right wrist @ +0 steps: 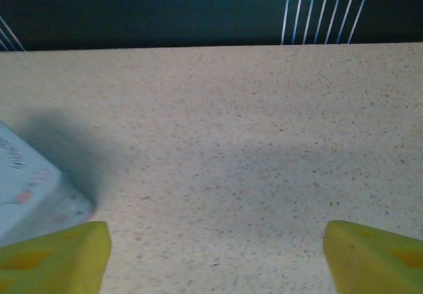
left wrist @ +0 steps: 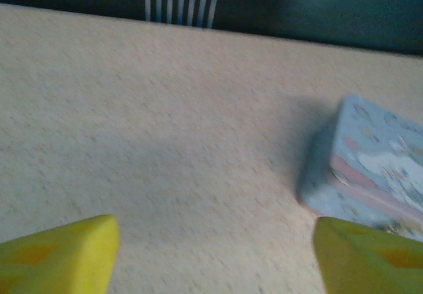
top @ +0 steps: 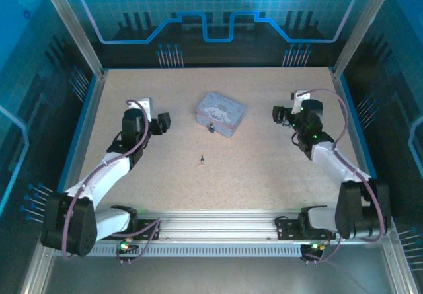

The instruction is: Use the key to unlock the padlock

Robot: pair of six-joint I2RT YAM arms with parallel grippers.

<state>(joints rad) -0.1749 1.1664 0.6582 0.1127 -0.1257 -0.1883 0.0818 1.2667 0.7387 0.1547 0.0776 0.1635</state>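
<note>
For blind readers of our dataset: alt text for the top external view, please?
A pale tin box sits centrally, a tiny padlock at its near edge and a small key lying loose in front. The left gripper and right gripper flank the box, touching nothing.

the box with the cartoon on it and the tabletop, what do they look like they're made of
The box looks like thin printed metal, a tin: smooth pale grey-blue skin, cartoon print, a pressed lid seam. Plastic cannot be excluded. The tabletop looks like chipboard or speckled laminate: matte beige with fine dark flecks, no shine.
</note>
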